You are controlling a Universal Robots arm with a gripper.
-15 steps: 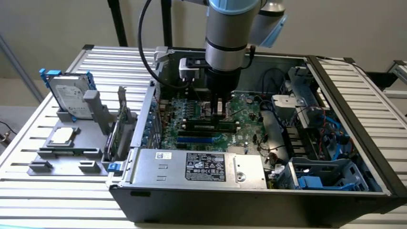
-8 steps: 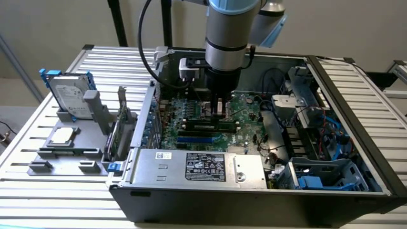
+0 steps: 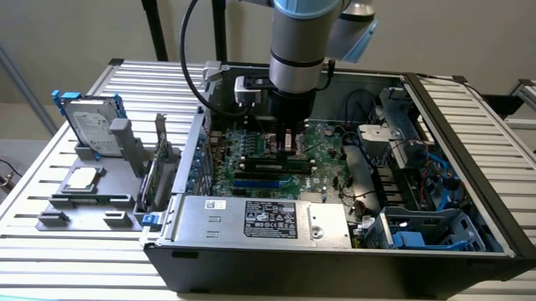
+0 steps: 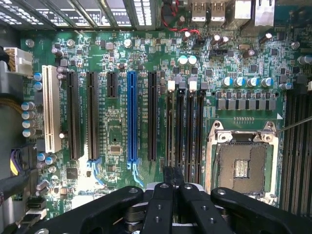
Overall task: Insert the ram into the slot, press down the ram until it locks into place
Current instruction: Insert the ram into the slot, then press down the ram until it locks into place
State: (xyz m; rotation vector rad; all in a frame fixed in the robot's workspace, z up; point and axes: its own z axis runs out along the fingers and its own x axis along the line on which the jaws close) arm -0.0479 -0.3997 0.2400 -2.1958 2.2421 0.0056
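The arm's black gripper (image 3: 289, 145) is down inside the open black computer case (image 3: 469, 144), low over the large green motherboard (image 4: 122, 58), with its fingers (image 4: 162, 214) pressed narrow, close together. The ram, a long thin green circuit-board stick with dark chips (image 3: 273, 166), lies along the black memory slot (image 3: 272, 171) just below the fingertips in the exterior view; in the wrist view its thin top edge (image 4: 169, 136) runs up the slot (image 4: 169, 148) from between the fingers. It looks seated in the slot (fully locked or not, can't tell), and whether the fingers are clamping it or only touching its top edge isn't clear either. The white end latches (image 4: 171, 86) sit at the far end of the slots, beside the silver empty CPU socket (image 4: 241, 163). Risks, as a judgement: pressing off-centre could drive one end in and leave the other high, so a latch never snaps; a stick slightly off the slot line could jam or flex the board under force.
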